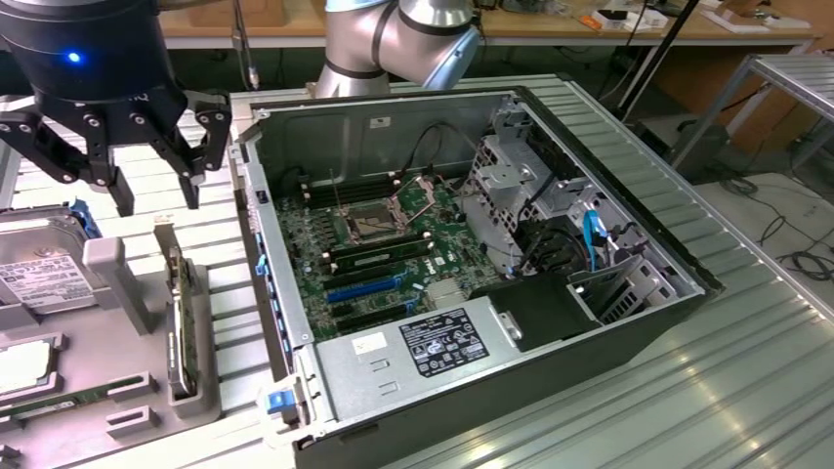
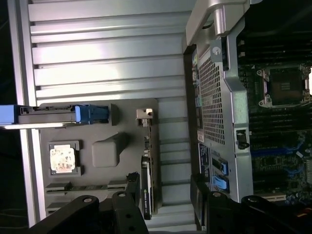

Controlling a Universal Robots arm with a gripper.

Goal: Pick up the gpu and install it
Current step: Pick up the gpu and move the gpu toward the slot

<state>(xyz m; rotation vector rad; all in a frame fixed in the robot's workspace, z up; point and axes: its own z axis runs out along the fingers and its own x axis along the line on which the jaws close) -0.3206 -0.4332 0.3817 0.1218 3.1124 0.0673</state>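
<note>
The gpu (image 1: 184,313) stands on its edge in a slot of the grey holder tray (image 1: 131,283) at the exterior view's left, its silver end bracket (image 1: 167,244) pointing away from the camera. It is a thin dark board. In the wrist view the gpu (image 2: 146,170) is seen edge-on, with the bracket (image 2: 144,115) at one end. My black gripper (image 1: 156,195) hangs open above the bracket end, clear of the card. Its fingers (image 2: 132,192) straddle the card's line in the wrist view, and nothing is between them.
An open computer case (image 1: 626,322) lies to the exterior view's right of the tray, its motherboard (image 1: 391,244) and blue card slots (image 1: 365,289) exposed. The tray also holds a silver hard drive (image 1: 39,269), a processor chip (image 1: 20,366) and a green memory stick (image 1: 59,401).
</note>
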